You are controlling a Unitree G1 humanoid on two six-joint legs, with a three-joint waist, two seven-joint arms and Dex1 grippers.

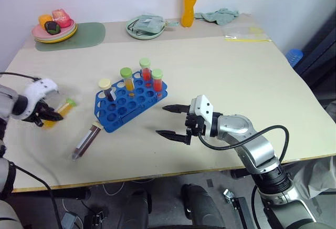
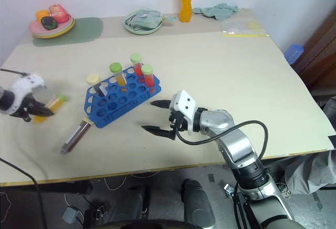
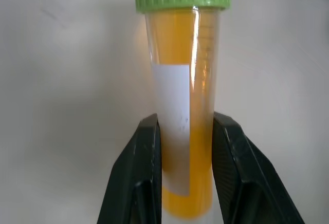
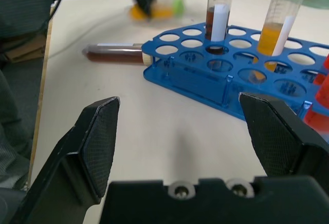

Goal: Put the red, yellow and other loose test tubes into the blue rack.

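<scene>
1. Yellow liquid fills the green-capped tube point(image 3: 182, 95) that my left gripper point(image 1: 46, 114) is clamped on, near the table's left edge, well apart from the blue rack point(image 1: 131, 101).
2. In my left wrist view both black fingers point(image 3: 138, 175) press the tube's sides, with its white label between them.
3. My right gripper point(image 1: 172, 121) hovers just right of the rack, its jaws spread wide and holding nothing.
4. The rack carries four upright tubes: one cream-capped with dark contents point(image 1: 107, 89), one green-capped yellow point(image 1: 127, 79), and two green-capped red ones point(image 1: 145, 69) at its far corner.
5. A brown tube point(image 1: 86, 141) lies flat on the table point(image 1: 236, 82), its cream cap touching the rack's near left corner.
6. At the table's far edge sit a plate of fruit point(image 1: 54, 28), a green dish point(image 1: 145, 27) and an orange bottle point(image 1: 190, 2).
</scene>
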